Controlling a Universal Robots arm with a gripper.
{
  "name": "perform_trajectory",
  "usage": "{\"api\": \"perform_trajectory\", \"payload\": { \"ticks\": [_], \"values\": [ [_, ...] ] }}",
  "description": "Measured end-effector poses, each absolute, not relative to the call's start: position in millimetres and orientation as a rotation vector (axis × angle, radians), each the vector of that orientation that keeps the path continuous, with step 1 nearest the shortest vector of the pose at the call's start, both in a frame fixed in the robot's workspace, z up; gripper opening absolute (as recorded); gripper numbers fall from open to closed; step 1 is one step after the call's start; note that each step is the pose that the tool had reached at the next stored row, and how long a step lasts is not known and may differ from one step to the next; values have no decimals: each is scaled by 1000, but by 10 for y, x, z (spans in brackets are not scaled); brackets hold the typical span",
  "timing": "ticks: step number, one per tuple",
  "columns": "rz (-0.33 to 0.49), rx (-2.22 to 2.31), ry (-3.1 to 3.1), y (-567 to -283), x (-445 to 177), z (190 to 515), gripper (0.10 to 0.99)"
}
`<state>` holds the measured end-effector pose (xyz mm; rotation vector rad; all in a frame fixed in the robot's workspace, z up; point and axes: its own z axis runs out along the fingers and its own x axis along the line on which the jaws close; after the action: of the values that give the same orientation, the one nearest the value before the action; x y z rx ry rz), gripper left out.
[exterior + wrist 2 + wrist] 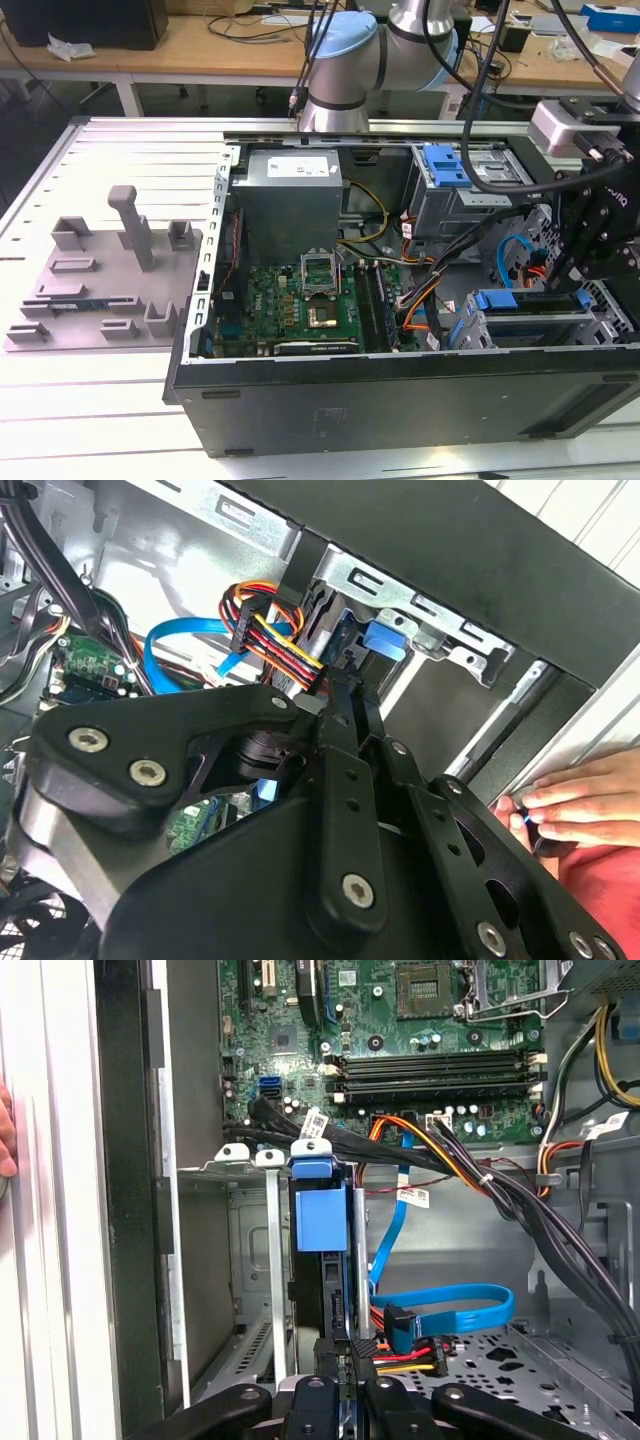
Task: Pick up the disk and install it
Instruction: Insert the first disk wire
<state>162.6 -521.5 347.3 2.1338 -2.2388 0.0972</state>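
My gripper is pinched narrow on the upper edge of the disk. In the first wrist view the disk stands on edge, already partly down in its slot in the drive cage, with the blue carrier end just ahead of my fingertips. I judge this to be the install step, with the pick-up done. I cannot tell how deep the disk sits or whether it has latched.

Seating it calls for a straight push along the slot with no twist. The cage's metal divider runs close along one side of the disk. On the other side a blue cable and a red, yellow and black power plug lie just beside my fingers. That side is the tight one, because a sideways drift would snag the plug. The bay next to the divider is open, so there is some slack there.

Beyond the cage, a thick black wire bundle crosses near the carrier end. The motherboard lies past it, well apart from my path.

In the second wrist view a person's hand is out past the case rim, over the table. I judge that side unsafe for swinging out.
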Motion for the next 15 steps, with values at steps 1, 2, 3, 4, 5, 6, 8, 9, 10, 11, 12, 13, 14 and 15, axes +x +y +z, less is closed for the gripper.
{"api": "perform_trajectory", "payload": {
  "ticks": [1,2,3,4,5,6,8,9,10,11,12,13,14,15],
  "values": [
    [97,2134,-2239,-5215,1626,3470,169],
    [97,2134,-2239,-5215,1627,3468,169],
    [97,2134,-2239,-5215,1627,3464,169],
    [97,2134,-2239,-5216,1626,3461,169],
    [97,2134,-2239,-5215,1627,3460,169],
    [97,2134,-2239,-5215,1627,3458,169],
    [97,2134,-2239,-5215,1627,3452,169],
    [97,2134,-2239,-5215,1628,3450,169],
    [97,2134,-2239,-5216,1628,3447,169],
    [97,2134,-2239,-5216,1629,3446,169],
    [97,2134,-2239,-5216,1630,3444,169],
    [97,2134,-2239,-5215,1630,3440,169],
    [97,2134,-2239,-5215,1630,3437,169],
    [97,2134,-2239,-5215,1630,3433,169]
  ]
}}
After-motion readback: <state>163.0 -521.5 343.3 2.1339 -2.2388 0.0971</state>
